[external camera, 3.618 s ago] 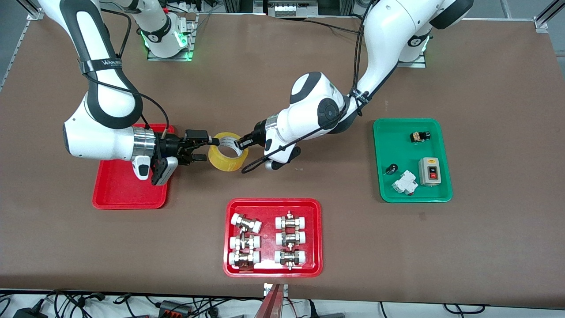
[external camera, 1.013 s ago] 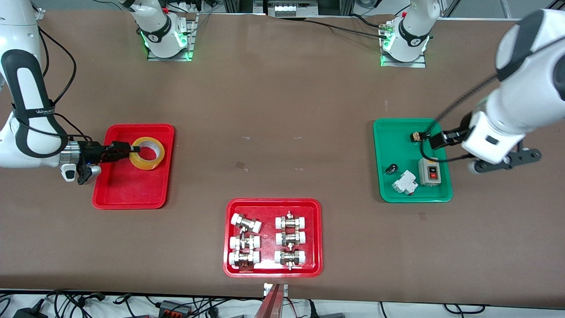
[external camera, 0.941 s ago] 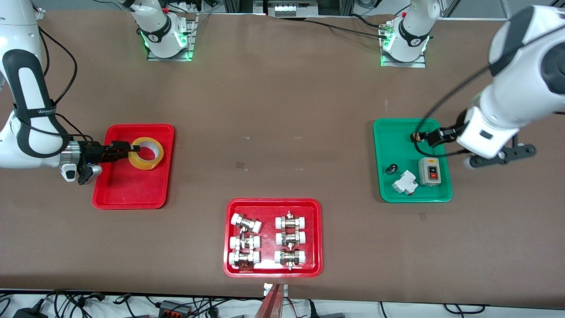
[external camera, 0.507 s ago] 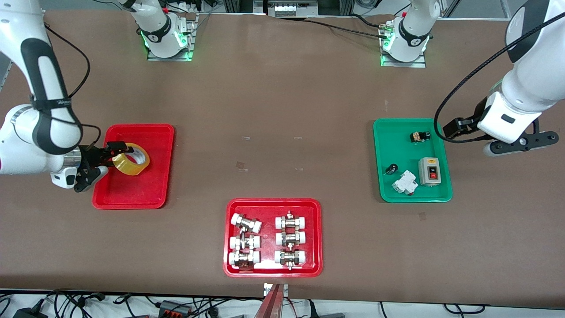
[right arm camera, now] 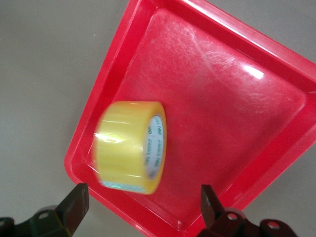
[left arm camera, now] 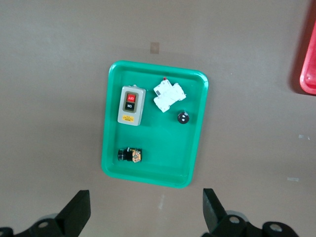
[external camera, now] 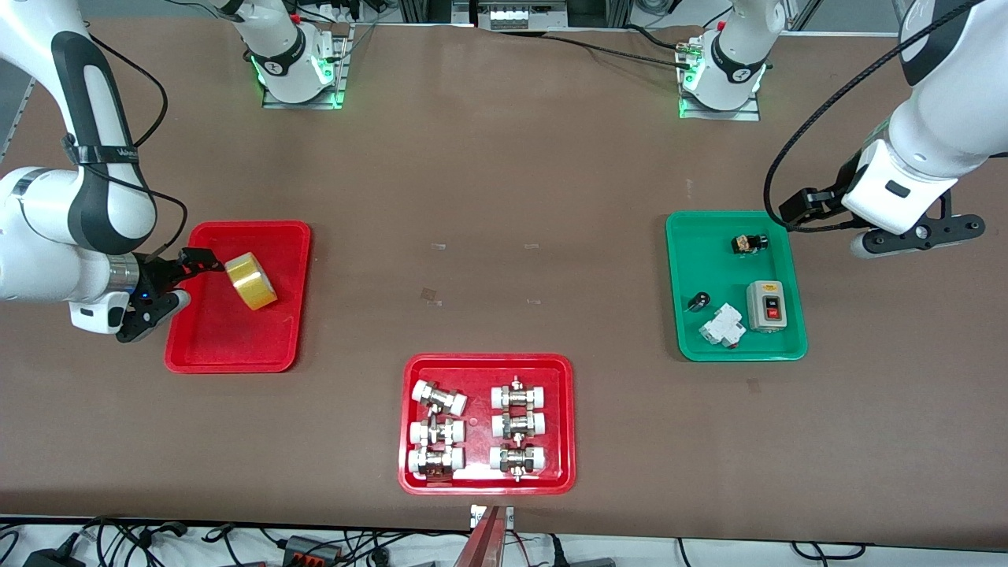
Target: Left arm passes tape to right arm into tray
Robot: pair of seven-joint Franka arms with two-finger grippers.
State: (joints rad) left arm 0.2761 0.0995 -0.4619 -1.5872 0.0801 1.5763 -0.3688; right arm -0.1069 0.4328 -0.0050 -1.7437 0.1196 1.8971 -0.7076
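Since half a second ago the tape [external camera: 251, 281] has left the right gripper [external camera: 191, 263] and is tipping on edge in the plain red tray [external camera: 228, 346]. That gripper, fingers [right arm camera: 74, 207] spread, is hanging at the tape's 9 o'clock over the tray rim. Left gripper [external camera: 797, 206], spread wide, is waiting at 2 o'clock off the green tray [external camera: 693, 339].

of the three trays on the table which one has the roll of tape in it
The plain red tray at the right arm's end, by the open right gripper, holds the yellow tape. The other red tray holds pipe fittings; the green tray switches.
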